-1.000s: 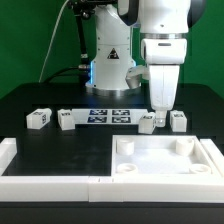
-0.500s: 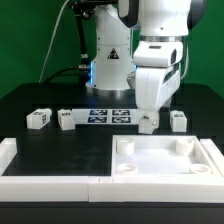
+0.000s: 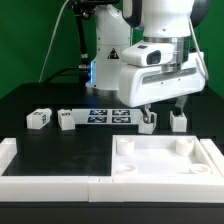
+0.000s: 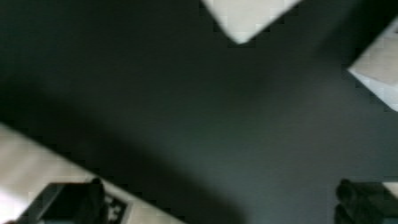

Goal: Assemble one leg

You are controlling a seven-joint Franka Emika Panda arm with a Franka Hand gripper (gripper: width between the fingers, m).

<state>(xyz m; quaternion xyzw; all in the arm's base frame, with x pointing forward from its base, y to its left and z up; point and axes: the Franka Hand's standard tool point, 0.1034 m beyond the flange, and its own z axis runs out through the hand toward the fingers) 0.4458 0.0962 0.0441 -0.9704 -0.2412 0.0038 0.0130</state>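
Gripper hovering low over table (image 3: 60,145), jaws spread, nothing between. Just below: leg (image 3: 147,124), second leg (image 3: 179,121), both lying flat.

Plain green backdrop (image 3: 30,40) behind; black matte tabletop (image 3: 70,145) in front; even soft lighting.

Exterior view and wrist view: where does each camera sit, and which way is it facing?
Exterior view: sits off the arm, a little above the black table, and faces the robot across it. It shows the arm and the jaws above a leg.
Wrist view: rides on the wrist and looks past the jaws at the table. The picture is blurred, and only the two dark jaw tips show, wide apart.
Shared: the black table and the jaws. The wrist view's blurred white patch at lower left is the board with the black-and-white markers.
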